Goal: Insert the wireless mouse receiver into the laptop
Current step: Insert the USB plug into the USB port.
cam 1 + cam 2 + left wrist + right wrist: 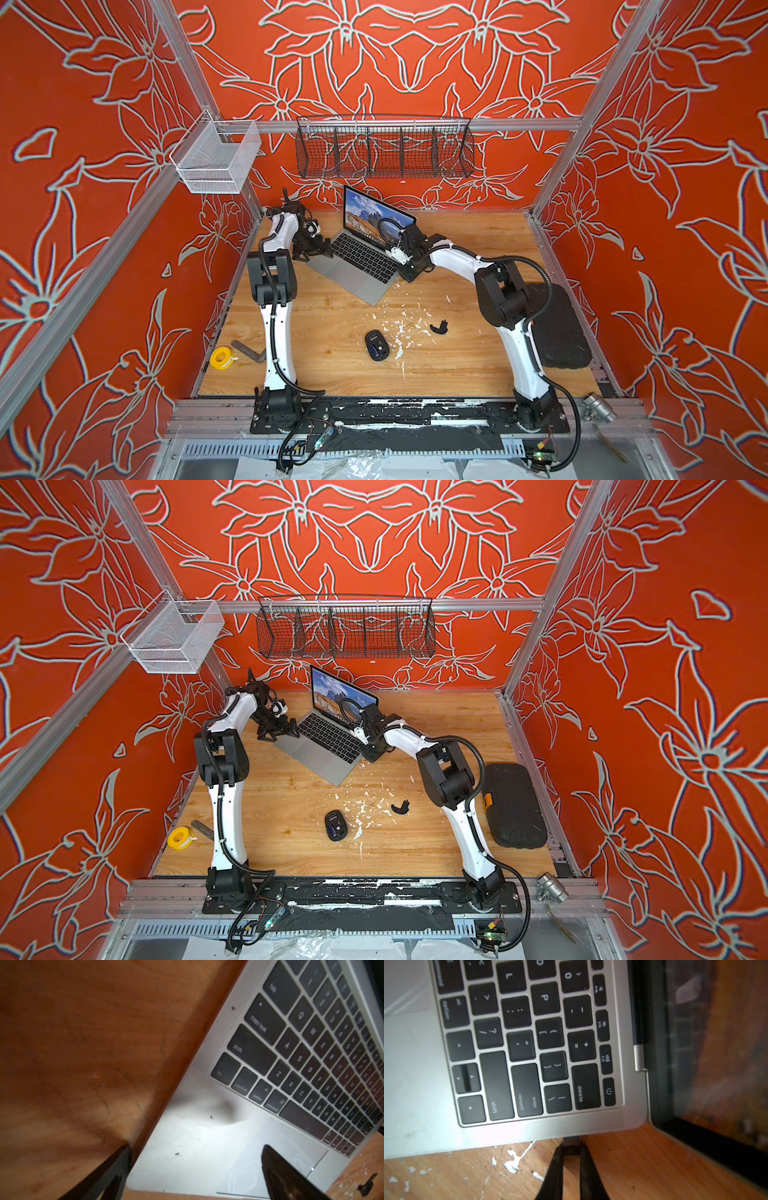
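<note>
Both top views bright, evenly lit, sharp at centre; colour fringing on the red wall with white flower outlines [685, 124] toward picture edges. Left wrist view dim, soft: orange-brown wooden tabletop [72, 1043] blurred, glare patch on palm rest of slim silver-grey laptop [187, 1142]. Right wrist view: keys legible, black-bordered screen [716, 1043] smeared, reflective.

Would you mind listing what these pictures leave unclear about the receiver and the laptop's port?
- The port: right wrist view, hidden under the laptop edge; the receiver's depth is unclear.
- Receiver: both top views, hidden behind the right gripper.
- Left gripper: left wrist view, fingers cut off by the frame edge.
</note>
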You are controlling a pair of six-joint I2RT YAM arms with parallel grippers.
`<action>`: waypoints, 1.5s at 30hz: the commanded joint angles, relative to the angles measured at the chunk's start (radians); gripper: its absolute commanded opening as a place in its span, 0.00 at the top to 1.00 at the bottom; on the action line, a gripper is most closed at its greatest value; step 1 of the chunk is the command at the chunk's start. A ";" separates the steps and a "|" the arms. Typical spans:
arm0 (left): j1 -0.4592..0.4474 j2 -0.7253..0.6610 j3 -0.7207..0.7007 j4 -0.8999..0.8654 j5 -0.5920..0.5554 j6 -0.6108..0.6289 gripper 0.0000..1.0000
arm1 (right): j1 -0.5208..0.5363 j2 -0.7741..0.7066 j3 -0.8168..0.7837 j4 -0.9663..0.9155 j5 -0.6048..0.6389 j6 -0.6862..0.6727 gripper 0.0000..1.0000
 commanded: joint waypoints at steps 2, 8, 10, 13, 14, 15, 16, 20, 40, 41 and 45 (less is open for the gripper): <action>-0.009 0.042 0.052 -0.027 0.015 0.020 0.03 | 0.009 0.070 0.046 0.000 -0.001 0.007 0.96; -0.038 0.110 0.164 -0.032 0.020 0.016 0.03 | -0.003 0.109 0.111 -0.045 -0.014 0.000 0.96; -0.047 0.132 0.190 -0.034 0.030 0.018 0.02 | -0.002 0.114 0.118 -0.044 -0.035 -0.021 0.96; -0.057 0.150 0.190 -0.019 0.043 0.032 0.02 | -0.001 0.111 0.111 -0.015 -0.045 -0.028 0.96; -0.058 0.157 0.192 -0.018 0.047 0.035 0.02 | 0.000 0.113 0.117 -0.012 -0.046 -0.028 0.96; -0.058 0.165 0.199 -0.024 0.050 0.038 0.01 | -0.001 0.116 0.124 -0.008 -0.046 -0.025 0.96; -0.058 0.172 0.207 -0.032 0.050 0.040 0.01 | 0.000 0.118 0.129 -0.005 -0.046 -0.021 0.96; -0.058 0.189 0.211 -0.053 0.053 0.058 0.01 | -0.001 0.134 0.158 0.003 -0.028 -0.009 0.96; -0.060 0.196 0.204 -0.075 0.240 0.149 0.04 | 0.011 0.186 0.288 -0.027 -0.029 -0.046 0.95; -0.060 0.196 0.204 -0.071 0.225 0.144 0.03 | 0.011 0.176 0.279 -0.026 -0.013 -0.034 0.91; -0.052 0.176 0.203 -0.051 0.136 0.106 0.00 | 0.012 0.066 0.170 -0.002 0.004 0.038 0.55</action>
